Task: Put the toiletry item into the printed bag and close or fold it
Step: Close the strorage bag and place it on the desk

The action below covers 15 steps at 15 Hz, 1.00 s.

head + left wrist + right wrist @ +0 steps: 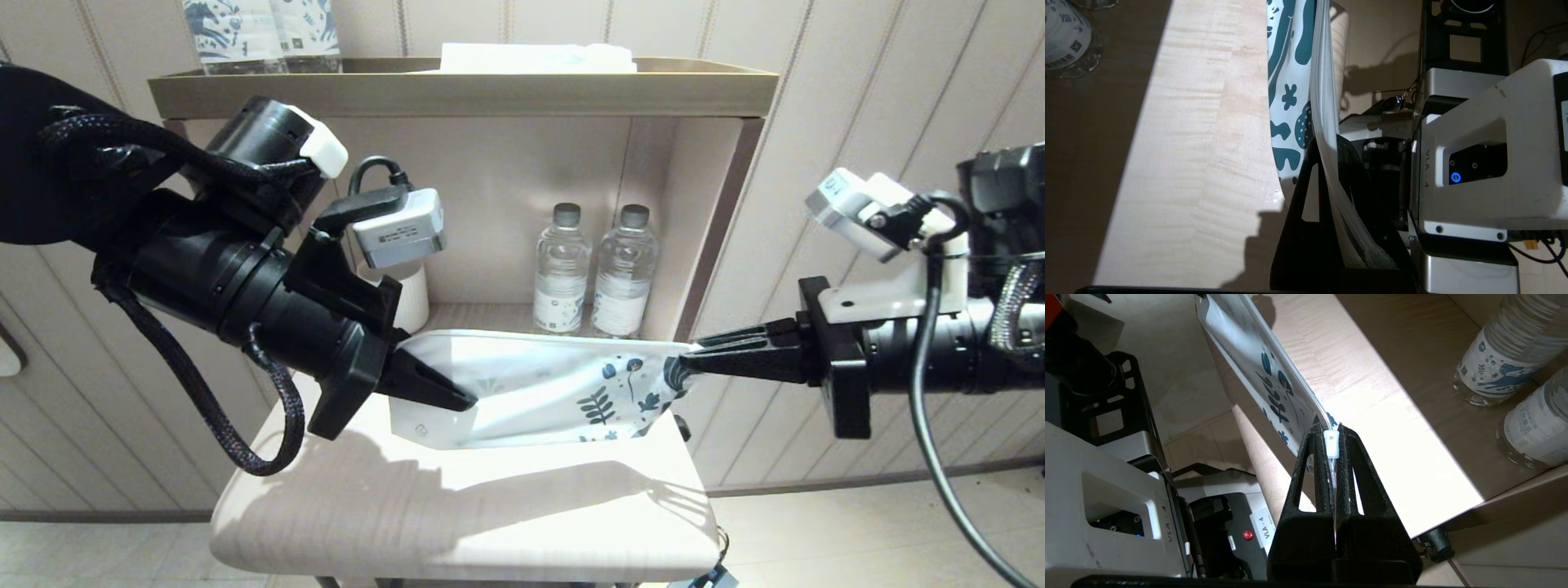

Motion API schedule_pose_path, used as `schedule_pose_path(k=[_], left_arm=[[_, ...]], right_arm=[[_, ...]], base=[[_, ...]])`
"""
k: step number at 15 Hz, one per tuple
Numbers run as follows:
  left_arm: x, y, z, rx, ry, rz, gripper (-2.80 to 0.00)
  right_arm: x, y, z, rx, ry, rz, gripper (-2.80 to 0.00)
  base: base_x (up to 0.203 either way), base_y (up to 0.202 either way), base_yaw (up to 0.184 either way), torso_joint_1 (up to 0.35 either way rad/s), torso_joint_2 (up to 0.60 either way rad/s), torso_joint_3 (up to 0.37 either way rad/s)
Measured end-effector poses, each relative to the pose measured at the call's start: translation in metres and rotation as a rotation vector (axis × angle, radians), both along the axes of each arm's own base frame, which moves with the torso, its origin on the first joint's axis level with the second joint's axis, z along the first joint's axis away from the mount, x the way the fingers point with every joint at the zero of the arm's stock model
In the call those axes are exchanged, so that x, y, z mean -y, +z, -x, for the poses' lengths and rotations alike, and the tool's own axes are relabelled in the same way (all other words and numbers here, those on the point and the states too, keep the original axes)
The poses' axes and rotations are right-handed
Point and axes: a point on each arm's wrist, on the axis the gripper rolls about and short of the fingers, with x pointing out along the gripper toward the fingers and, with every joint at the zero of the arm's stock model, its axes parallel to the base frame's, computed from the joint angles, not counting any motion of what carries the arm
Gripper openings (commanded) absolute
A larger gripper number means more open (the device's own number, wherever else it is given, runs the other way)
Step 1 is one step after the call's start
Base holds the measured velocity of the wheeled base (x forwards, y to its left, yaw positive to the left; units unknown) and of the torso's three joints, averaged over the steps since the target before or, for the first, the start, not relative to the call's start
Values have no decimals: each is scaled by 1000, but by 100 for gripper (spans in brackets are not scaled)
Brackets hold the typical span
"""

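Note:
The printed bag [539, 384] hangs stretched between both grippers just above the pale table [457, 523], its blue leaf print toward the right end. My left gripper [461, 398] is shut on the bag's plain left end. In the left wrist view that gripper [1325, 143] pinches the bag [1290, 81] edge-on, and only the bag's folded plastic edge shows between the fingers. My right gripper [694, 359] is shut on the printed end; in the right wrist view this gripper [1327, 426] clamps the bag's [1265, 367] white zip slider [1331, 443].
Two water bottles [562, 269] [624, 269] stand in the shelf recess behind the bag, with a white cup [412, 298] to their left. Blue-patterned packs [261, 33] sit on the shelf top [457, 90]. The robot's base [1474, 143] is below the table's front edge.

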Motion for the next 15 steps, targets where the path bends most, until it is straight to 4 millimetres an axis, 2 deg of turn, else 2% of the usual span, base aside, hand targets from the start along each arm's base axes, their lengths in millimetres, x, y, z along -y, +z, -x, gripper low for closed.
schedule_pose_path(k=[14,15], left_arm=[[2,-2,-1,-7,-6,1,-280],[2,-2,-1,-8,-6,1,-280]], right_arm=[[1,-2,2,8,-4,-4,-280],[1,-3,2,9,-4,-3,0]], base=[[0,0,0,0,0,0],[0,0,0,0,0,0]])
